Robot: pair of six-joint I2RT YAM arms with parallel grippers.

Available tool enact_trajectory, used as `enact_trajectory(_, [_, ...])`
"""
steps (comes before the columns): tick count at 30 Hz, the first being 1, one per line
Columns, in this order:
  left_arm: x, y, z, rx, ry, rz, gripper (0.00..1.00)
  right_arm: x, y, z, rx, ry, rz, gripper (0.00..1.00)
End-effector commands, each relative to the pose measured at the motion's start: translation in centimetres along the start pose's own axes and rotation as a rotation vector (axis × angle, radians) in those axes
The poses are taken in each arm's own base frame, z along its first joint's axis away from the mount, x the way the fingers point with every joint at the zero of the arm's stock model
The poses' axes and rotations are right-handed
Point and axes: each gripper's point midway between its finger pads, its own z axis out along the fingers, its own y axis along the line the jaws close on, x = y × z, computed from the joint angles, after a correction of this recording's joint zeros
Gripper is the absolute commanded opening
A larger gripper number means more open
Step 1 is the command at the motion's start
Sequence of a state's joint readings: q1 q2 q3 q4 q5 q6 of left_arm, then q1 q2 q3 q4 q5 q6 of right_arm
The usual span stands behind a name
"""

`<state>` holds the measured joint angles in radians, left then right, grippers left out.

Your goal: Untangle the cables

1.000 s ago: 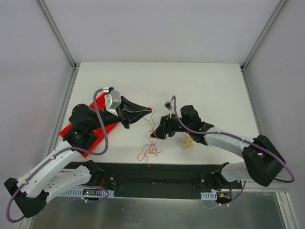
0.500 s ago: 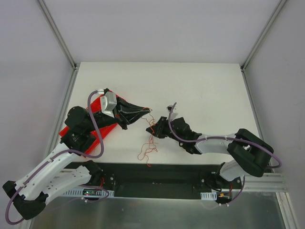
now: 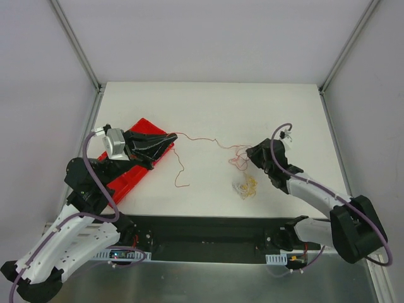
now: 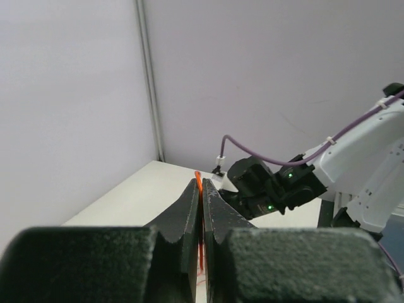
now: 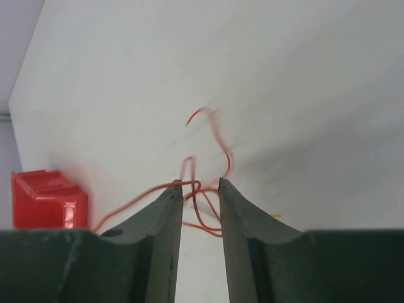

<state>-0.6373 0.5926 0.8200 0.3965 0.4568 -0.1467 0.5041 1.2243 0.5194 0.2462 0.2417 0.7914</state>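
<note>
Top view, left claw: the left claw (image 3: 169, 139) is pressed together on one end of a red-orange cable (image 3: 196, 137), over the right end of the red tray (image 3: 122, 180).
Top view, cable run: one part is strung across the counter (image 3: 208, 107) from the tray's right end to a reddish clump (image 3: 238, 158) well to the right of the tray; a loose tail hangs just right of the tray.
Top view, right claw: the right claw (image 3: 250, 153) is set against the far side of that clump from the tray.
Top view, other cables: a yellow-whitish clump (image 3: 245, 187) lies right of the tray, near the reddish clump but apart from it.
Left wrist view, grip: only a thin sliver of cable is seen at the shut fingertips.
Left wrist view, risk: the cable could be slid out of so small a pinch if it is pulled harder towards the tray.
Right wrist view, state: the jaws are partly spread, with red loops passing between them; no strand is seen to be pinched.
Right wrist view, risk: with nothing held firmly, the whole clump could be dragged towards the tray instead of being teased apart.
Right wrist view, second risk: if the jaws are shut on several crossed loops at once, the knot could be drawn tighter.
Shared risk: the yellow-whitish clump could be swept up by a dragged strand.
</note>
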Motion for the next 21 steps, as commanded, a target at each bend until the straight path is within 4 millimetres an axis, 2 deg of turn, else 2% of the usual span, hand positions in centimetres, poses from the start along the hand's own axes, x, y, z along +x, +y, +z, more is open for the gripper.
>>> enact_trajectory(1, [-2.2,0.7,0.2,-0.033,-0.085,0.040,0.00,-2.2,-5.3,-1.4,0.181,-0.019,-0.095,0.36])
enact_trajectory(4, [-1.8,0.9,0.6,-0.029,-0.071,0.021,0.00,-3.3,-4.9,-2.3,0.155,-0.028,-0.216,0.49])
enact_trajectory(7, [-1.3,1.0,1.0,-0.022,-0.058,-0.003,0.00,-3.8,-5.7,-2.9,0.195,-0.001,-0.317,0.57])
enact_trajectory(14, [-1.2,1.2,1.7,-0.020,-0.046,-0.029,0.00,-0.1,-0.6,-3.1,-0.135,0.246,-0.514,0.64])
enact_trajectory(16, [-1.3,1.3,1.8,-0.021,-0.048,-0.028,0.00,0.9,-0.2,-2.8,-0.134,0.331,-0.503,0.66])
enact_trajectory(21, [-1.2,1.6,1.8,-0.032,-0.043,-0.013,0.00,5.7,4.0,-2.4,-0.182,0.536,-0.373,0.66])
